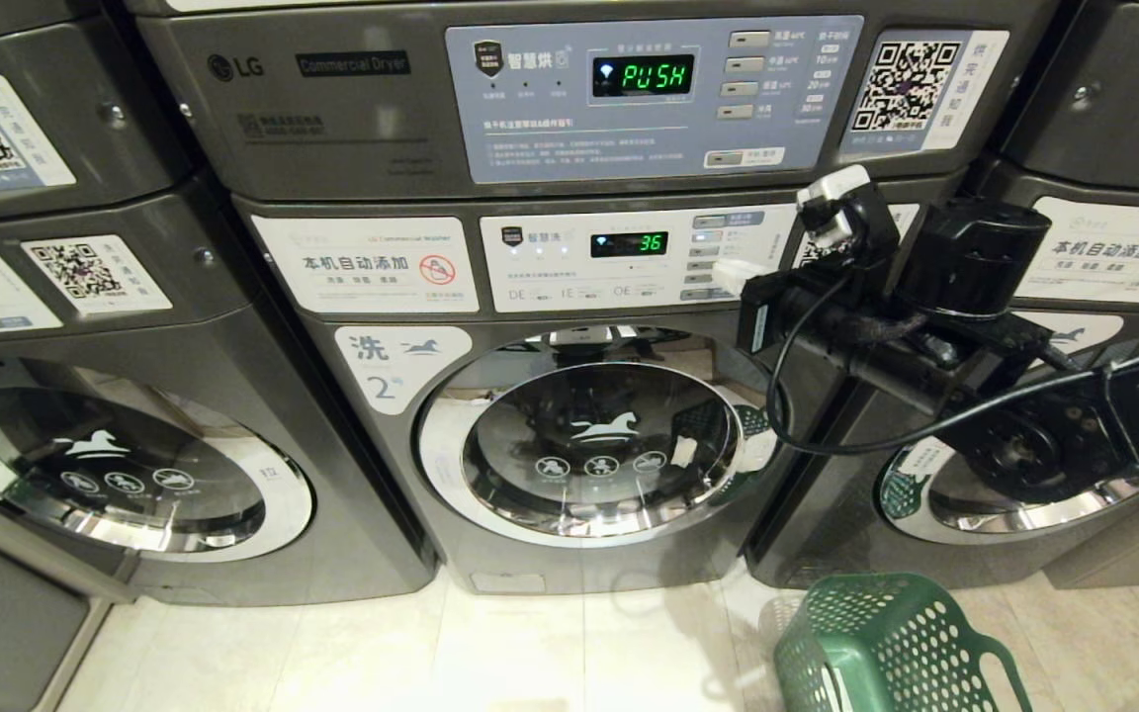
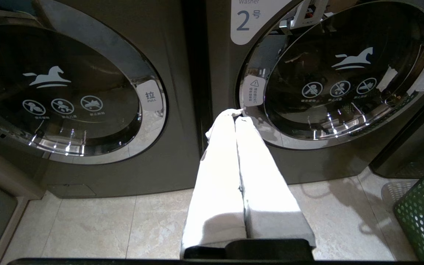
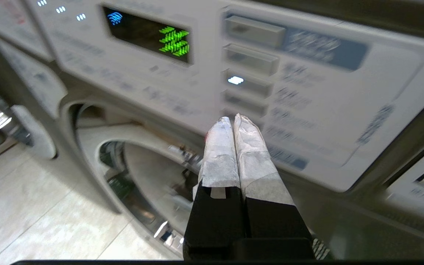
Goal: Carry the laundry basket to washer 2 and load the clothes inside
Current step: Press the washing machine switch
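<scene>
Washer 2 (image 1: pixel 589 445) stands in the middle with its round glass door closed and the "2" label (image 1: pixel 399 364) beside it. My right gripper (image 1: pixel 734 275) is shut and empty. It is raised at the right end of the washer's control panel, with its taped tips (image 3: pixel 233 119) close to the column of buttons (image 3: pixel 250 86). The left gripper (image 2: pixel 234 113) is also shut and empty, held low and pointing between washer 2 (image 2: pixel 344 73) and the washer to its left. The green laundry basket (image 1: pixel 886 643) sits on the floor to the lower right. The clothes are out of view.
A dryer with a green "PUSH" display (image 1: pixel 644 74) sits on top of washer 2, whose own display (image 1: pixel 629 243) reads 36. Similar washers stand to the left (image 1: pixel 115 465) and right (image 1: pixel 1005 494). A pale tiled floor (image 1: pixel 530 653) lies in front.
</scene>
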You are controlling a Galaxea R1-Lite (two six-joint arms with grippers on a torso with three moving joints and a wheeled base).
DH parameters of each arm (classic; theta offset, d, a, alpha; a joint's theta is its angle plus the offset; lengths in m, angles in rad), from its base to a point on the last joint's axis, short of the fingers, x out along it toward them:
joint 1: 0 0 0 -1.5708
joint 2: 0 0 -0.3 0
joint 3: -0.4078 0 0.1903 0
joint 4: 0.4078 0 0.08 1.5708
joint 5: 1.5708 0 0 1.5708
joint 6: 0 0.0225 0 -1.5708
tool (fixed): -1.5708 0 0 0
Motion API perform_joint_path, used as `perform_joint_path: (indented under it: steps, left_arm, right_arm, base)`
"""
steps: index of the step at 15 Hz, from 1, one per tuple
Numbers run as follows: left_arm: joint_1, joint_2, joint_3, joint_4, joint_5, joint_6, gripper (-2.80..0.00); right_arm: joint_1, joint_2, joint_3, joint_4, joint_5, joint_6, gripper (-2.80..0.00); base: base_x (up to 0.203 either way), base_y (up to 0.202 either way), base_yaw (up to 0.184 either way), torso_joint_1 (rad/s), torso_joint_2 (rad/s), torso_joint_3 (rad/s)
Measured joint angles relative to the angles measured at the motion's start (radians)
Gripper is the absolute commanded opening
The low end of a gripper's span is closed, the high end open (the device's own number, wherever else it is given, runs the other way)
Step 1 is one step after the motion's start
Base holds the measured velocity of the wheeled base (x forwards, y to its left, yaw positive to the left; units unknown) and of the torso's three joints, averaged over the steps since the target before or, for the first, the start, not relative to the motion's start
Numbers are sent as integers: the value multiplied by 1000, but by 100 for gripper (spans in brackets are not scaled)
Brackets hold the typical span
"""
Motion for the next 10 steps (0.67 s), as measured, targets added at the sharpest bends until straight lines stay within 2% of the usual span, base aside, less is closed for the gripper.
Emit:
perform_joint_path:
  steps: [6,10]
  left_arm:
    - [0,0,0,0,0,0,-280]
    - [0,0,0,0,0,0,-280]
  right_arm:
    - [20,-87,211,-12,1,0,-280]
    - [18,-42,284,-154,-12,-4,-280]
  base:
    - [0,0,0,0,0,0]
    - [0,0,0,0,0,0]
